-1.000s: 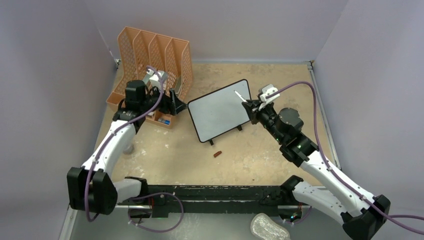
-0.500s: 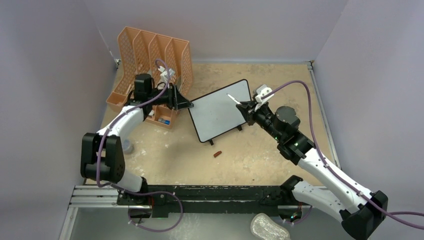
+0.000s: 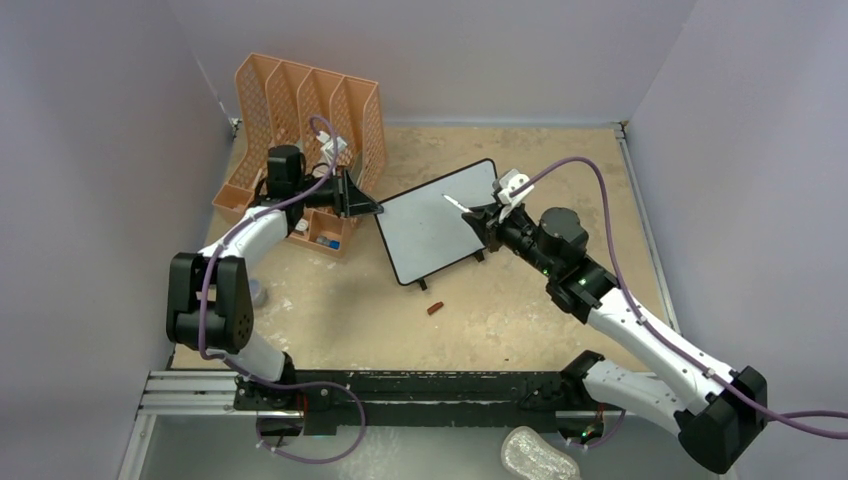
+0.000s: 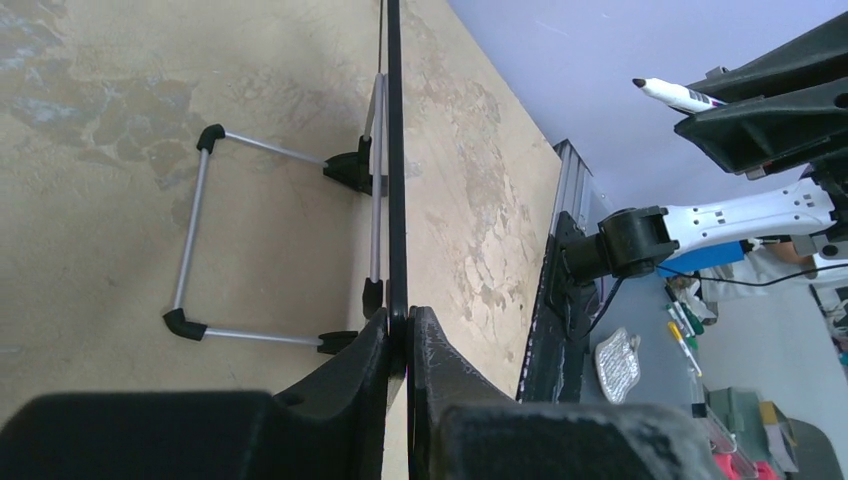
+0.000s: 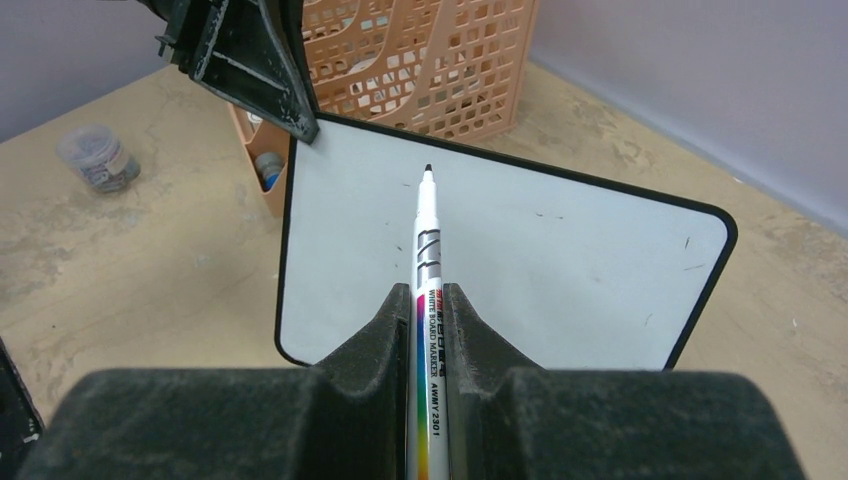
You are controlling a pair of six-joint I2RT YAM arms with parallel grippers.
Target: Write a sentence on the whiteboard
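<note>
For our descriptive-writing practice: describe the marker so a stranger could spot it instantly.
Find the black-framed whiteboard standing mid-table beside the orange file organizer. Poised before its white face, the marker sticks out of the right arm's black jaws: slim, white, black-tipped, with a rainbow stripe nothing nearby shares.

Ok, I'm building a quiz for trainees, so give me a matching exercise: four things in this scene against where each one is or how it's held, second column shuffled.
1 whiteboard
2 marker
3 file organizer
4 small brown piece

a in the right hand, tip toward the board
b lying on the table in front of the board
c edge pinched by the left hand
d orange, back left of the table

Pairs: 1-c, 2-a, 3-d, 4-b
</note>
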